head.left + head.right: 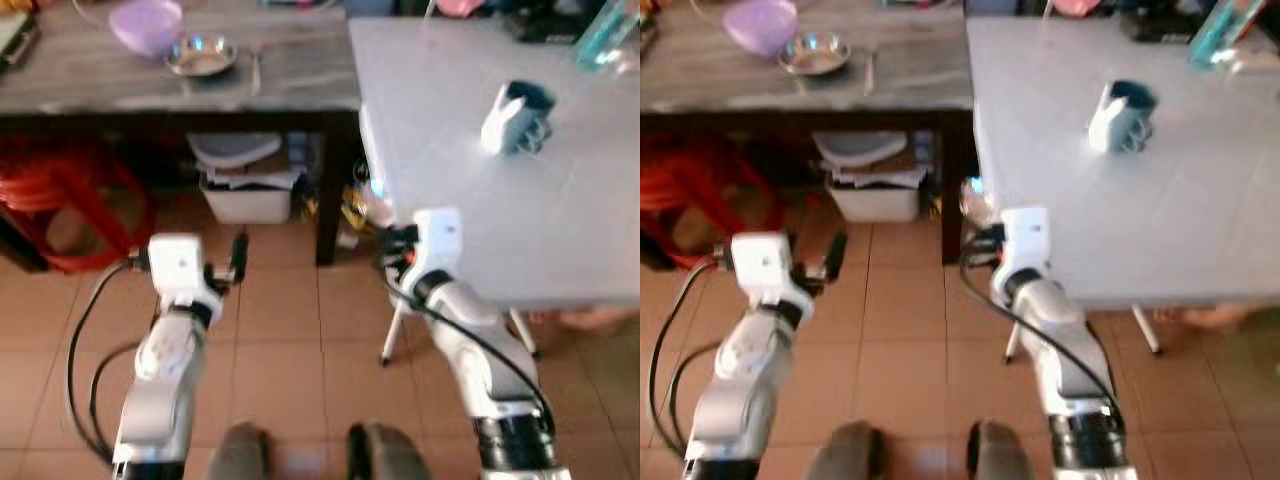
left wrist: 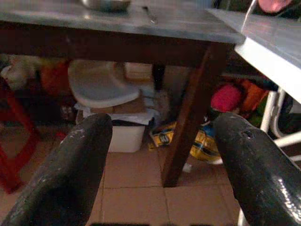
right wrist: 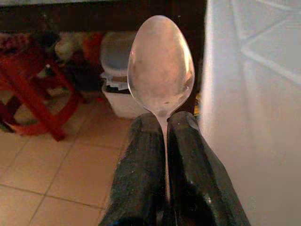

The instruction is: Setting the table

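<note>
Your right gripper [image 3: 165, 155] has its fingers [image 3: 141, 174] pressed together on the handle of a metal spoon [image 3: 161, 66], whose bowl stands out past the fingertips. In the head views that spoon shows as a bright glint just off the near left edge of the white tabletop [image 1: 560, 200], above the tiled floor [image 1: 290, 330], with your right arm raised beside that edge. You can see the white tabletop's edge close alongside the spoon in the right wrist view too.

Your left gripper [image 2: 157, 165] is held out over the floor at about table height, its fingers [image 2: 70, 174] spread wide with nothing between them. It points toward the space under the dark wooden tabletop [image 1: 100, 80], where a white bin [image 1: 245, 195] sits with a pale lid-like piece on top, next to that table's dark leg [image 2: 188, 117].

On the white tabletop a mug [image 1: 515, 117], white outside and dark blue within, lies well in from the edge, apart from your right gripper. At the far right corner you have a teal bottle-like object [image 1: 605, 30], too blurred to identify further.

On the wooden tabletop sit a purple bowl [image 1: 146, 24], a small steel bowl [image 1: 201, 55] just beside it, and a utensil [image 1: 256, 65] lying near the steel bowl. A red stool [image 1: 70, 200] stands under the left part of that table
</note>
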`<state>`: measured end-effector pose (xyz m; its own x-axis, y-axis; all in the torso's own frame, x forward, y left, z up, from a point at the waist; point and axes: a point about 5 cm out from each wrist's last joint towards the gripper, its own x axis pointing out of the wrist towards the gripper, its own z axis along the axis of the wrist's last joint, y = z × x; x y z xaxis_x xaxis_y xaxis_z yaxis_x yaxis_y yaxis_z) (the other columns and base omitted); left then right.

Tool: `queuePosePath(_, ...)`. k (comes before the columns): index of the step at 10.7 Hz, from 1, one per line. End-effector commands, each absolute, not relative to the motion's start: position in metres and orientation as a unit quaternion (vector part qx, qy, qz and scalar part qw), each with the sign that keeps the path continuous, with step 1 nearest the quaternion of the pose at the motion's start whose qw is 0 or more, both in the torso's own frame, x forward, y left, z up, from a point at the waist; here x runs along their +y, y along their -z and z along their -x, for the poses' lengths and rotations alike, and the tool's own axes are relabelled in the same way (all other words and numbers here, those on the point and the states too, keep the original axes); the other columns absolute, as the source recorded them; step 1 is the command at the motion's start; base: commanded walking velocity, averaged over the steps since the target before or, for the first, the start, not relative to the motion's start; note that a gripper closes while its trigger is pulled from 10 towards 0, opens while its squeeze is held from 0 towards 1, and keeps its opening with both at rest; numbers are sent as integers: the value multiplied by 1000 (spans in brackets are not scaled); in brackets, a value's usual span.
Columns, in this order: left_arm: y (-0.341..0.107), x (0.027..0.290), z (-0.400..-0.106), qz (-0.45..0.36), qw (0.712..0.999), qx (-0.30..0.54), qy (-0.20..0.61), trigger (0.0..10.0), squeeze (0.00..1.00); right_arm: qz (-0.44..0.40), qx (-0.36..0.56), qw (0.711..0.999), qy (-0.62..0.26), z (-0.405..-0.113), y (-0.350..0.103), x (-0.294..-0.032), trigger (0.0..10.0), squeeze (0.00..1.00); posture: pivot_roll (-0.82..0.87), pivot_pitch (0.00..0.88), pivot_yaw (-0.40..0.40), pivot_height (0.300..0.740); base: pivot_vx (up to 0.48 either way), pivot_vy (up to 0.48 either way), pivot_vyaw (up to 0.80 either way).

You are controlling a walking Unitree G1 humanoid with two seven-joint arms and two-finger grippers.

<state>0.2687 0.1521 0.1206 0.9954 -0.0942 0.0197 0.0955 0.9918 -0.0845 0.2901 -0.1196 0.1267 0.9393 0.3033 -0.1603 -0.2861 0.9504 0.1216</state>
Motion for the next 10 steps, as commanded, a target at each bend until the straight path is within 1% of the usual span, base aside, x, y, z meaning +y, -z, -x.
queuePosePath(1, -116, 161, -266, 39, 999, 1, 32, 10000, 0, -50, 82, 983, -157, -290, -128, -113, 0, 0, -26, 167, -18, 740, 326, 352, 0)
queuePosePath(2, -117, 159, -267, 38, 999, -1, 35, 10000, 0, -51, 76, 984, -153, -289, -128, -114, 0, 0, -28, 165, -17, 740, 368, 307, 0)
queuePosePath(10, -121, 153, -268, 33, 998, -11, 46, 10000, 0, -50, 64, 988, -135, -288, -129, -118, 0, 0, -31, 165, -13, 740, 472, 0, 0)
